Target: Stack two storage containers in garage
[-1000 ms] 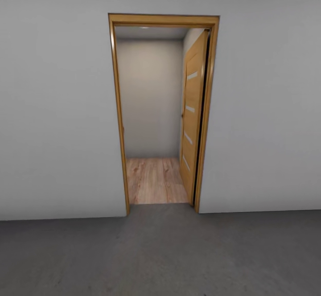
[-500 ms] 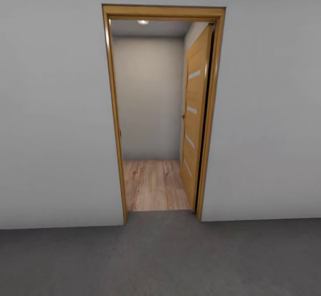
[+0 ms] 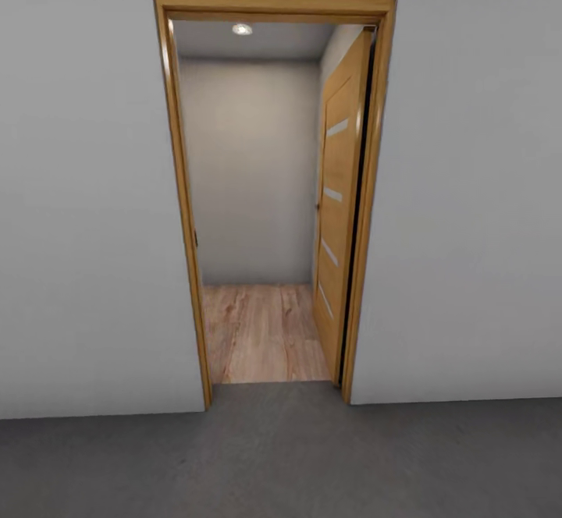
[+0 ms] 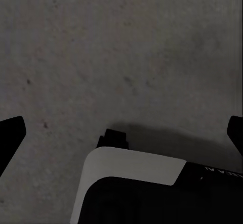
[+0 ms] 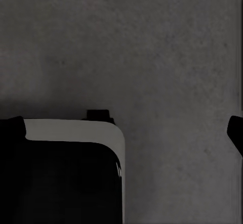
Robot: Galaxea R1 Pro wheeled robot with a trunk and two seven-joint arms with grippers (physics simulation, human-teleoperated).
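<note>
Both claws (image 4: 121, 133) (image 5: 121, 128) spread wide, empty — over concrete floor (image 3: 281, 463).

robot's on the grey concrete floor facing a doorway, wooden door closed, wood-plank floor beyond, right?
Not quite: the wooden door is open, swung inward along the right side, as the head view shows. The concrete floor, doorway and wood-plank floor beyond are right.

A pale grey wall (image 3: 86, 214) fills the head view, broken by a wood-framed doorway (image 3: 179, 190). Its door (image 3: 339, 206), light wood with pale slats, stands swung inward on the right. Beyond lies a wood-plank floor (image 3: 261, 335), a plain back wall (image 3: 250, 167) and a round ceiling light (image 3: 242, 29). In front, dark mottled concrete floor (image 3: 281, 463), probably slightly rough.
</note>
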